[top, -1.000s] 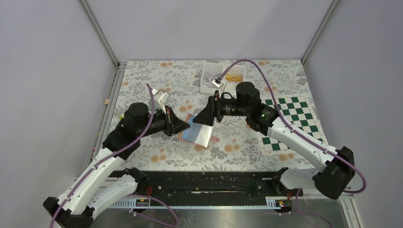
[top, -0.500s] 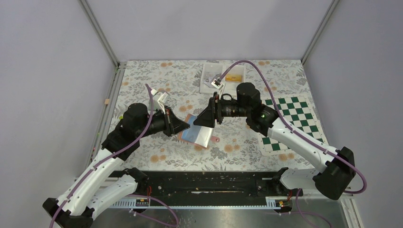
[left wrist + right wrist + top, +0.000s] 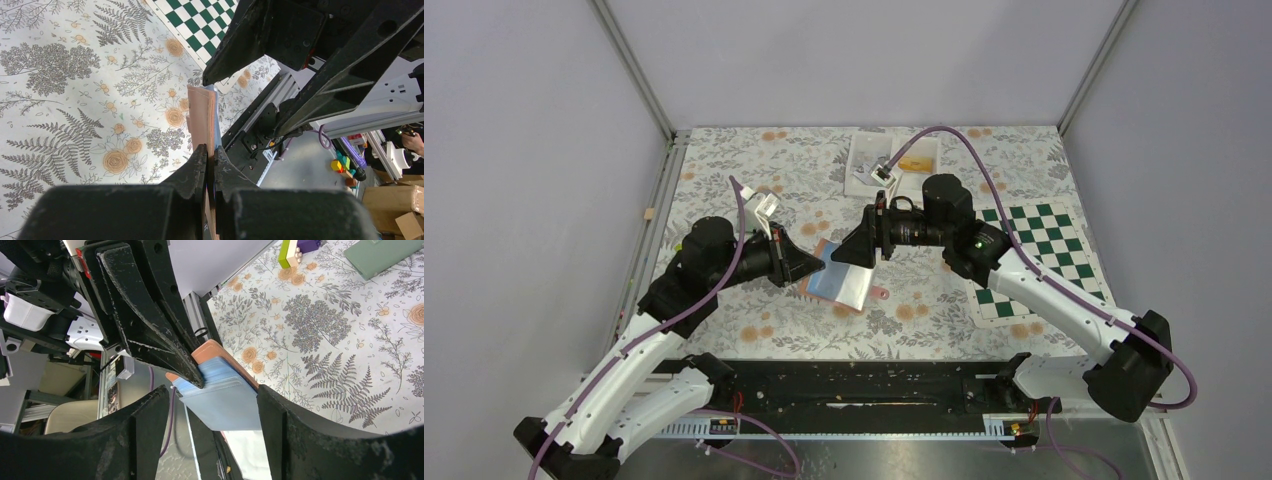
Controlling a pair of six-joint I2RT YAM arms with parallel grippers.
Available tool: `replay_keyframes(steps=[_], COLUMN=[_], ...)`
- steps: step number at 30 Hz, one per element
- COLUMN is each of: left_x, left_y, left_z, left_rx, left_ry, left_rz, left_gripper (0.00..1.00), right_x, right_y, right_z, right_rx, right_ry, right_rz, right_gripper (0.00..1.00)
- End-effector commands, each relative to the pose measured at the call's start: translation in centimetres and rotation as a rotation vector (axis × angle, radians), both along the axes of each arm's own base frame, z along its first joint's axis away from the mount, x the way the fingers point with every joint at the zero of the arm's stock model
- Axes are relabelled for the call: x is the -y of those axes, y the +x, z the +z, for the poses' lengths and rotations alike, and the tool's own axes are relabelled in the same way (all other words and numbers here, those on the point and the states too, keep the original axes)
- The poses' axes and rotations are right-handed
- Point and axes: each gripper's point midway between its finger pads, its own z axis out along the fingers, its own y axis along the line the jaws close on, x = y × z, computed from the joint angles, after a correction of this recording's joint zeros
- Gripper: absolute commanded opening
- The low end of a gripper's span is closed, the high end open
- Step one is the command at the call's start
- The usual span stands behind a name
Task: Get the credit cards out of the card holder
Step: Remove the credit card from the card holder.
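Observation:
The card holder [image 3: 842, 282] hangs open above the floral cloth, tan cover outward and light-blue panels facing up. My left gripper [image 3: 816, 268] is shut on its left edge. The left wrist view shows the holder edge-on [image 3: 202, 112] between my closed fingertips [image 3: 210, 152]. My right gripper [image 3: 852, 256] is open at the holder's upper right. In the right wrist view its jaws [image 3: 212, 400] straddle the blue panel [image 3: 227, 400] without touching it. A grey-green card [image 3: 385, 255] lies flat on the cloth. No card shows in the holder's pockets.
A white two-compartment tray [image 3: 894, 160] with a yellow item stands at the back. The green-and-white chessboard mat [image 3: 1036, 262] lies at the right under my right arm. Small coloured blocks [image 3: 295, 247] sit near the grey-green card. The black rail [image 3: 854, 385] runs along the near edge.
Almost nothing. My right wrist has shifted very slightly near the holder. The left gripper still holds the holder in the same place.

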Motion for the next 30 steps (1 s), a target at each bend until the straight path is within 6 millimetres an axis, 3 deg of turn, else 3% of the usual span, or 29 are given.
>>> replay_keyframes(steps=[1,11,19,25,30], left_x=[0.5,0.1,0.0,-0.3,-0.5], left_y=[-0.2,0.5,0.8,1.1,1.2], left_z=[2.2,1.5,1.9,1.3,1.5], left_rx=[0.070,0.052,0.058,0.048,0.054], left_ry=[-0.069,-0.037,-0.038,-0.011,-0.010], left_rz=[-0.030,0.010,0.028,0.052,0.063], left_gripper=[0.00,0.00,0.00,0.00,0.00], right_x=[-0.4,0.0,0.0,0.6,2.3], right_y=[0.0,-1.0,-2.2,-2.6,-2.1], right_z=[0.8,1.7,0.6,0.0,-1.0], right_rx=[0.040,0.046,-0.024,-0.033,-0.033], right_ry=[0.023,0.047,0.042,0.025,-0.070], right_rz=[0.012,0.038,0.091,0.077,-0.016], right_gripper=[0.72,0.62,0.52,0.59,0.60])
